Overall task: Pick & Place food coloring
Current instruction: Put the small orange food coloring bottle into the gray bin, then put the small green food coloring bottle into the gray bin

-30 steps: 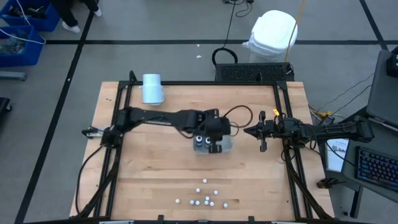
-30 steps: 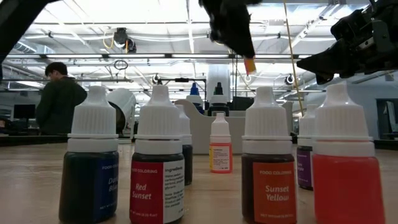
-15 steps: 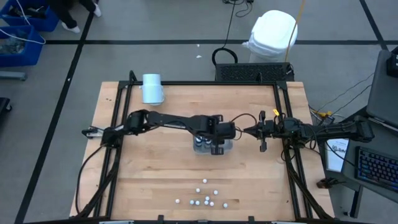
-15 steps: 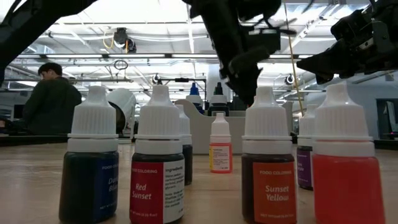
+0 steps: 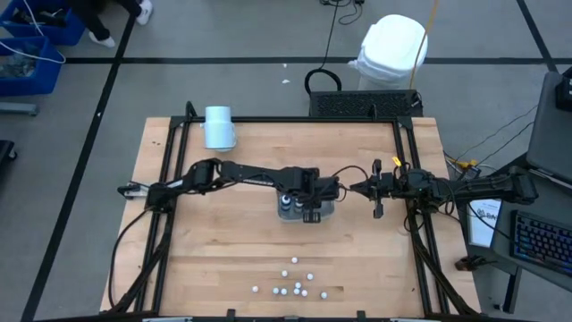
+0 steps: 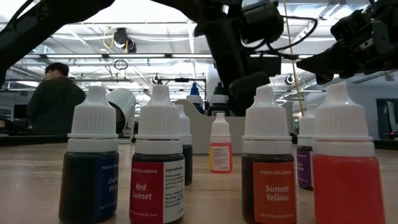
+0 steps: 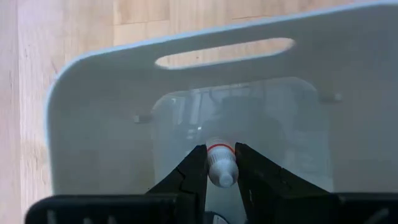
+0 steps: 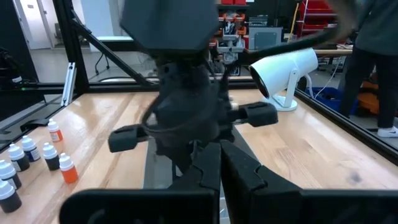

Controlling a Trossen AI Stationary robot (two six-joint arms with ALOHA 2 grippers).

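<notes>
The left gripper (image 7: 221, 171) is down inside the translucent tray (image 5: 327, 210) at the middle of the table (image 5: 232, 259), and its 2 dark fingers (image 7: 194, 171) are pinched on a small food coloring bottle (image 7: 221, 163), a whitish one with a red ring around its neck, cap pointing back toward the wrist. From above, the left arm stretches across from the table's left edge and its wrist covers most of the tray, so the bottles inside it are hard to count from there; I make out a couple of white-ringed tops (image 5: 286, 202) at the tray's left end, no more than that with confidence. The right gripper (image 8: 219, 163) waits just right of the tray, fingers pressed together with nothing between them, pointed at the left arm's wrist. Near the front edge of the table sits a loose cluster of little white-capped bottles (image 5: 295, 284), well apart from the tray. At table height, 2 of their labels read Red Sunset (image 6: 157, 180) and Sunset Yellow (image 6: 268, 183). A pale blue cylinder (image 5: 219, 126) lies at the far left corner. A person (image 6: 57, 99) stands in the room beyond.
</notes>
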